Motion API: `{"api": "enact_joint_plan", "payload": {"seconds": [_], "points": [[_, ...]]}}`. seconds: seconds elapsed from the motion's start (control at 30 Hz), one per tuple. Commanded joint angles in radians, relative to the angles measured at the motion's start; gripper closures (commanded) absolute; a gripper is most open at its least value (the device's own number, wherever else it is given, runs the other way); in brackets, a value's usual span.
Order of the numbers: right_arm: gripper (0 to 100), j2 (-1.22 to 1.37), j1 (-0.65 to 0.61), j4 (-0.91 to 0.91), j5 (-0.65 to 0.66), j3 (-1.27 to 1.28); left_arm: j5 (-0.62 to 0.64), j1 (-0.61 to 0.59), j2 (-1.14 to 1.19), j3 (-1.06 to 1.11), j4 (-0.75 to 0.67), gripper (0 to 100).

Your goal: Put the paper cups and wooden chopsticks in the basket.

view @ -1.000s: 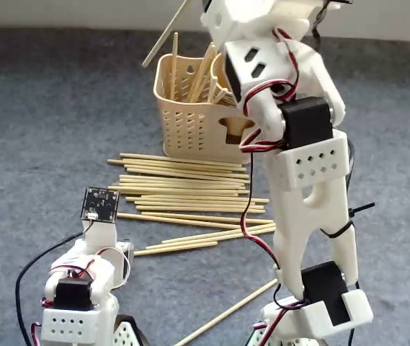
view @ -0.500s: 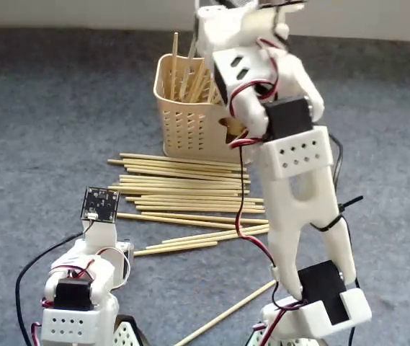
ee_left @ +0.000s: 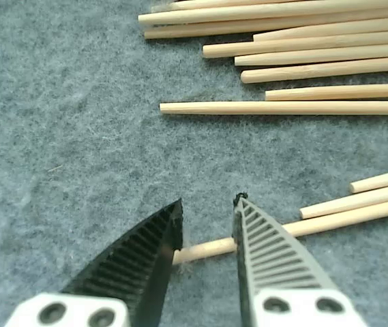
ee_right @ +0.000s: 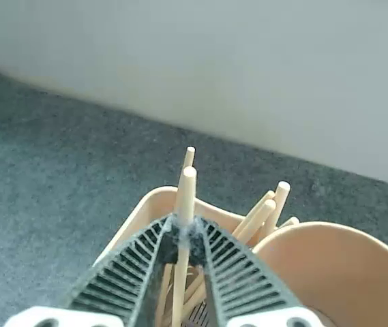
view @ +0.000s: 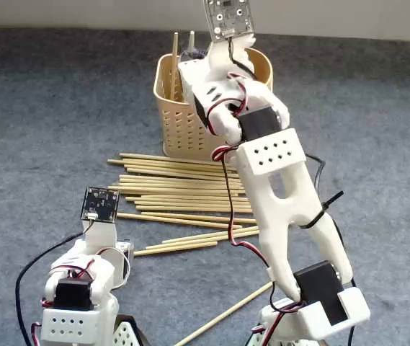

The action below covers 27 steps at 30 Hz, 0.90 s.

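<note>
My right end effector [ee_right: 183, 230] pinches one chopstick [ee_right: 186, 194] upright over the basket [view: 183, 130], which already holds several. Many loose chopsticks [view: 183, 189] are left on the table [view: 46, 108]. My left end effector [ee_left: 207, 219] hangs narrowly open.

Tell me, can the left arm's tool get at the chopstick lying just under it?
Probably yes: the left tool is open astride the end of that chopstick, with bare carpet around it and nothing on top.

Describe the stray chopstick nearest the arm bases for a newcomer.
From the cream basket, come forward past the pile of chopsticks lying before it. The stray chopstick lies alone by the right arm's base, steeply slanted, while the pile's sticks run nearly level.
</note>
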Motion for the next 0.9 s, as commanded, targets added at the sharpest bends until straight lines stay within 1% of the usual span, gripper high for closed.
{"api": "enact_joint_plan", "payload": {"seconds": [0.0,0.07,0.1,0.23,0.37,0.53,0.63,0.87], "points": [[88.1,-0.018,-0.008,-0.008,0.009,-0.001,-0.006,-0.004,-0.004,0.021,0.005,86],[82.4,-0.018,-0.010,0.033,0.009,-0.001,-0.006,-0.004,-0.004,0.021,0.005,86],[81.1,-0.019,-0.013,0.054,0.008,-0.002,-0.006,-0.004,-0.004,0.021,0.005,86],[81.0,-0.030,-0.035,0.205,0.008,-0.027,-0.006,-0.004,-0.004,0.021,0.005,86],[81.0,-0.131,-0.053,0.358,0.008,-0.093,-0.006,-0.004,-0.004,0.021,0.005,86],[81.0,-0.263,-0.054,0.522,0.008,-0.041,-0.006,-0.004,-0.004,0.021,0.005,86],[81.0,-0.335,-0.053,0.567,0.008,0.024,-0.006,-0.004,-0.004,0.021,0.005,86],[81.0,-0.481,-0.051,0.573,0.008,0.111,-0.006,-0.004,-0.004,0.021,0.005,86]]}}
